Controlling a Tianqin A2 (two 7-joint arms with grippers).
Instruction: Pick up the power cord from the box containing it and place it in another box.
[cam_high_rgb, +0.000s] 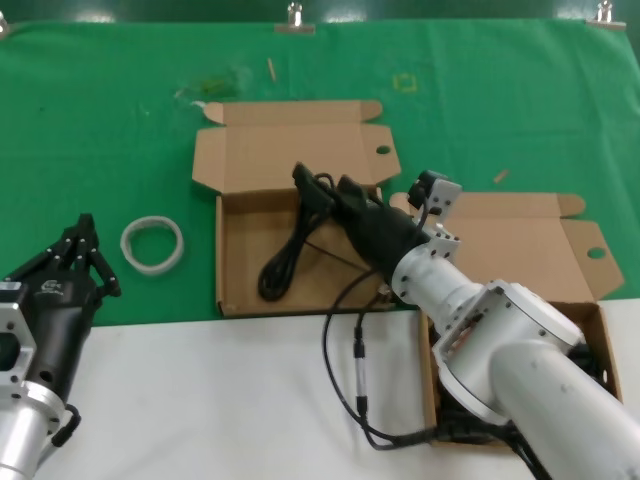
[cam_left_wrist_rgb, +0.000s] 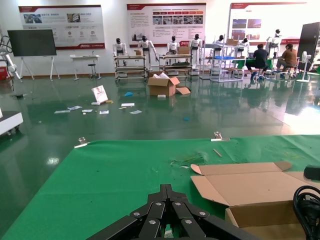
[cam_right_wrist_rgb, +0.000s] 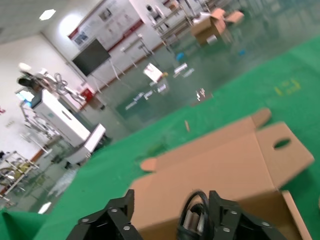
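The power cord (cam_high_rgb: 292, 240) is being released at its upper end by the right end effector (cam_high_rgb: 325, 192), whose fingers are opening around the bundle over the box at the centre of the frame (cam_high_rgb: 240, 300); in the right wrist view the cord (cam_right_wrist_rgb: 196, 216) is seen between the fingers. The bundle's long axis runs from upper right to lower left, with the lower loop resting on the box floor. The loops may slip apart or snag on the box wall if the grip covers only some strands. The other box (cam_high_rgb: 590, 300) lies at lower right, largely hidden by the arm. The left end effector (cam_high_rgb: 80, 250) is parked at lower left, its fingers closed together.
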